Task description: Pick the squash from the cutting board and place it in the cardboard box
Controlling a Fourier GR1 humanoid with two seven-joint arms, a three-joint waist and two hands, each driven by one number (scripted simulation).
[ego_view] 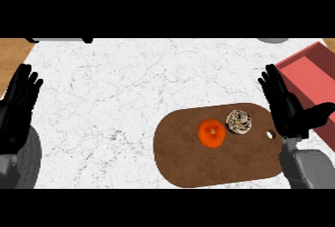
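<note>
1. The squash (211, 132), orange and round, is sitting on the cutting board (209, 164), a little toward 12 o'clock from the board's middle, and no hand is touching it.
2. A round, brown-and-cream patterned item (239, 122) is lying just beside the squash at its 2 o'clock, touching it or nearly so; this view is not letting me tell what it is.
3. The brown cutting board is lying on the white marbled counter (118, 97), toward 4 o'clock of the view, with its handle hole (270, 133) facing 3 o'clock.
4. The right hand (291, 113) is showing at the board's 3 o'clock edge, spread wide, fingers straight and pointing to 12 o'clock, thumb reaching toward 3 o'clock, holding nothing.
5. The box (314, 75), pinkish-red, is standing at 2 o'clock of the view and running off the right edge; the right hand's thumb is showing in front of its near wall.
6. The left hand (16, 111) is resting at 9 o'clock of the view, spread wide, fingers up, empty, well apart from the board.
7. A grey object (59, 40) is peeking in at 11 o'clock along the counter's far edge, and another grey object (271, 40) at 1 o'clock.
</note>
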